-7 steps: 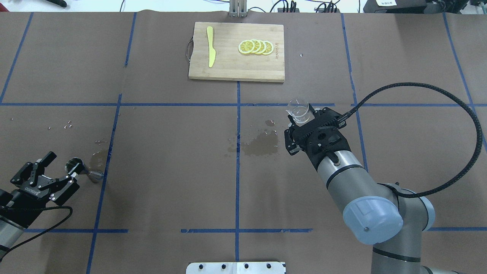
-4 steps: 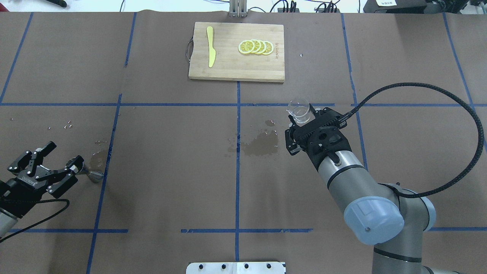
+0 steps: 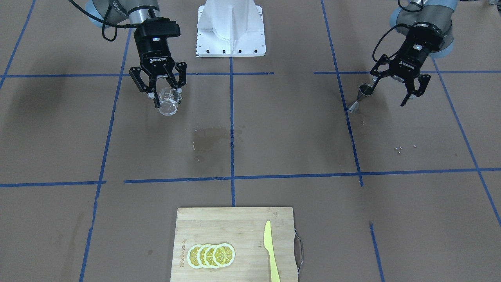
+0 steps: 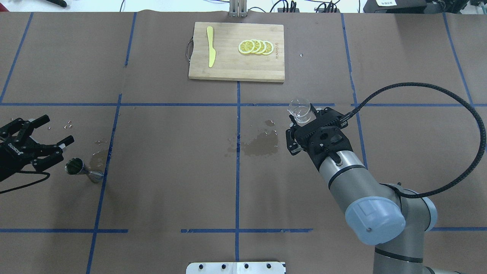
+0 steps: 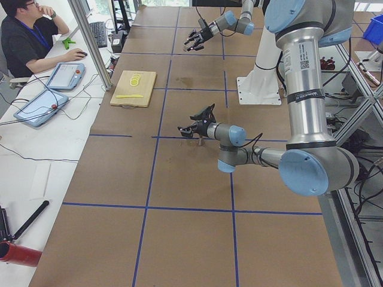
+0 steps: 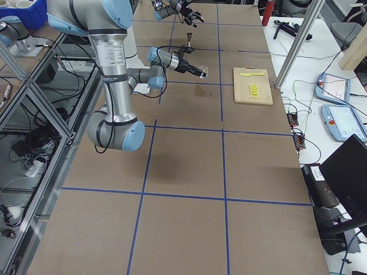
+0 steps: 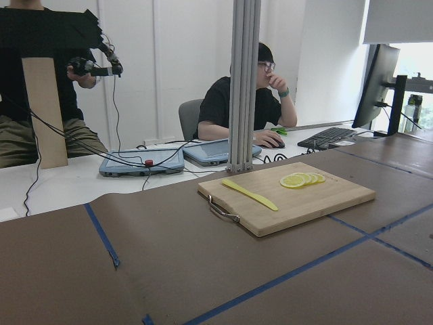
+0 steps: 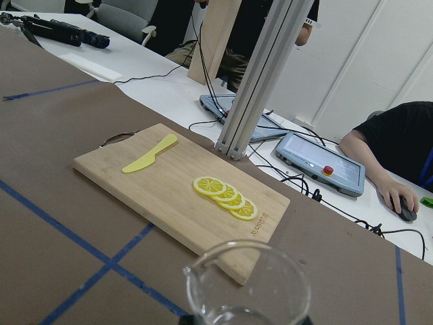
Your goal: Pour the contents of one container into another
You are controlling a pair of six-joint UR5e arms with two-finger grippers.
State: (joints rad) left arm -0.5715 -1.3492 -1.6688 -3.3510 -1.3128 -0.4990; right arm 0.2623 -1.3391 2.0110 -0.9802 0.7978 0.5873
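Note:
The clear glass cup (image 4: pixel 299 111) is held off the table, roughly upright, with my right gripper (image 4: pixel 303 116) shut on it; it also shows in the front view as the cup (image 3: pixel 169 103) in the right gripper (image 3: pixel 167 99). Only the cup's rim (image 8: pixel 247 284) fills the bottom of the right wrist view. The steel jigger (image 4: pixel 81 169) stands alone on the brown paper near the table's left end. My left gripper (image 4: pixel 57 130) hangs open just left of it, not touching. From the front, the jigger (image 3: pixel 360 98) sits beside the open left gripper (image 3: pixel 391 92).
A wooden cutting board (image 4: pixel 228 68) at the far middle carries a yellow knife (image 4: pixel 210 46) and lemon slices (image 4: pixel 255 46). A wet patch (image 4: pixel 261 144) darkens the paper near the centre, with a smaller stain (image 4: pixel 99 158) and droplets beside the jigger.
My left gripper has drawn back from the jigger, upward and farther from the robot, staying open. The jigger stands where it was. The right arm has hardly moved.

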